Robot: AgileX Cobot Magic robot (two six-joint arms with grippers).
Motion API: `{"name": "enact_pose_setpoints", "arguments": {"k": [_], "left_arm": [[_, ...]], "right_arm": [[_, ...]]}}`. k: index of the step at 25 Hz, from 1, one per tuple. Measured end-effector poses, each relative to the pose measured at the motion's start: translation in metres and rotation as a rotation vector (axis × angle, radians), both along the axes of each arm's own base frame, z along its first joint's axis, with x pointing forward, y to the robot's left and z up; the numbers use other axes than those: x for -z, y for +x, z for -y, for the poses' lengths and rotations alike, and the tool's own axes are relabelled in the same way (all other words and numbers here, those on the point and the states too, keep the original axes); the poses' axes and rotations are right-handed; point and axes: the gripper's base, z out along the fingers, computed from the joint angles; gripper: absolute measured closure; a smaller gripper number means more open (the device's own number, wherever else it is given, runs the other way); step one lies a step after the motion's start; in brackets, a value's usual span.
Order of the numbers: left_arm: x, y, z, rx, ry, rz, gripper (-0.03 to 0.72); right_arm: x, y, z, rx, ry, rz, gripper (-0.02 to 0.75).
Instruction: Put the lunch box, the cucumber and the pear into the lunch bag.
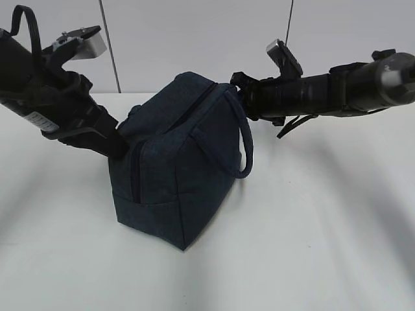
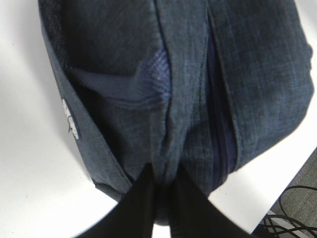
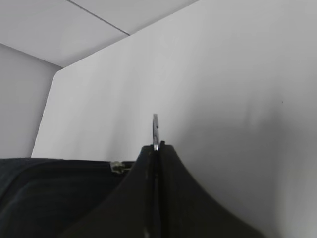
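The navy lunch bag (image 1: 178, 162) stands on the white table, tilted, with its zipper (image 1: 194, 107) running over the top and down the left end. My left gripper (image 2: 162, 174) is shut on a fold of the bag's fabric (image 2: 171, 148) at its left end, beside the zipper track (image 2: 220, 134). My right gripper (image 3: 156, 147) is shut on the silver ring pull (image 3: 155, 130) at the bag's upper right end (image 1: 232, 85). The lunch box, the cucumber and the pear are out of view.
A padded handle loop (image 1: 246, 146) hangs down the bag's right side. The white table (image 1: 324, 227) spreads in front and to the right. A white wall panel (image 3: 223, 74) stands behind. Cables (image 2: 292, 218) lie past the table edge.
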Motion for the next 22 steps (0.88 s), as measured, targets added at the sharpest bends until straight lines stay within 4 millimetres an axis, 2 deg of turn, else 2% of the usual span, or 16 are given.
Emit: {"name": "enact_pose_setpoints", "arguments": {"k": [14,18,22], "left_arm": [[0.000,-0.001,-0.001,0.006,0.008,-0.004,0.685],[0.001,-0.001,-0.001,0.007,0.012,-0.003,0.685],[0.001,-0.001,-0.001,0.007,0.013,-0.003,0.685]], "right_arm": [[0.004,-0.001,-0.001,-0.040,0.018,0.005,0.729],[-0.004,0.002,0.001,-0.042,0.013,0.040,0.601],[-0.021,0.003,0.010,-0.033,0.015,0.083,0.359]]}}
